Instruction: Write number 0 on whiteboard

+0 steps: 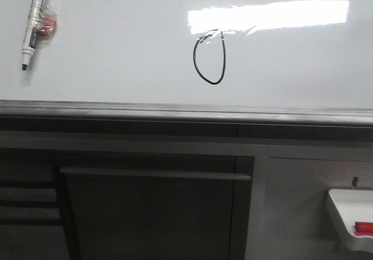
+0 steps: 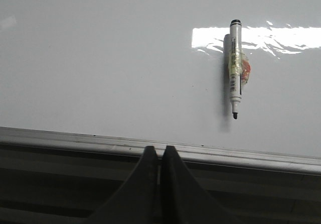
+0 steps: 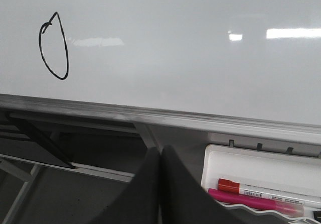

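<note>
The whiteboard (image 1: 116, 56) fills the upper part of the front view, with its grey lower rail (image 1: 175, 111). A thin black hand-drawn 0 (image 1: 209, 57) sits near its middle, just under the bright light reflection; it also shows in the right wrist view (image 3: 53, 47). A black marker (image 1: 33, 24) with tape and a red piece hangs uncapped on the board at the upper left, also in the left wrist view (image 2: 234, 68). My left gripper (image 2: 160, 151) is shut and empty below the rail. My right gripper (image 3: 159, 153) is shut and empty, below the rail.
A small white tray (image 3: 251, 166) hangs under the rail at the right, holding a red-capped marker (image 3: 261, 190) and a pink marker (image 3: 251, 202); the tray also shows in the front view (image 1: 349, 213). A dark panel with a grey bar (image 1: 154, 174) lies below the board.
</note>
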Tool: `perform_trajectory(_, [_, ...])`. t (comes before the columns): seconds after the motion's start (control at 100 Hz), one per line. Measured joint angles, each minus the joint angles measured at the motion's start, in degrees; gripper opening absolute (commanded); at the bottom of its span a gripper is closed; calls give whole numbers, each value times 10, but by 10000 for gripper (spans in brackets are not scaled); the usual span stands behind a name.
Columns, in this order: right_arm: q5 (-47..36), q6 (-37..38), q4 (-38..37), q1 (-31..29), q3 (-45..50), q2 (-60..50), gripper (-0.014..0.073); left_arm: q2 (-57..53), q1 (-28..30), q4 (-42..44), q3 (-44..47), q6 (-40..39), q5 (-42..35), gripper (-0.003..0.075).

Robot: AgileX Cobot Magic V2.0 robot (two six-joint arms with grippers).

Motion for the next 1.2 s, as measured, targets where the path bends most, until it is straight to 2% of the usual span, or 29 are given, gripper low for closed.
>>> perform_trajectory(0.29, [0,0,0,0,0,0,-73,0,0,0,0,0,0,-20])
perform_trajectory(0.42, [-11,-6,0,-5,18,-44,-73,0,0,0,0,0,0,-20])
perform_trajectory(0.49, [-46,-9,-1,-15,49,-91,-73,0,0,0,0,0,0,-20])
perform_trajectory(0.73, [-245,-13,-7,-50,220,-254,-73,0,0,0,0,0,0,-20])
perform_trajectory(0.86, [-300,-15,-9,-50,302,-309,-73,0,0,0,0,0,0,-20])
perform_trajectory(1.06, [-236,-29,-72,-54,313,-340,-73,0,0,0,0,0,0,-20])
perform_trajectory(1.2, [-225,-30,-65,-54,313,-340,-73,0,0,0,0,0,0,-20])
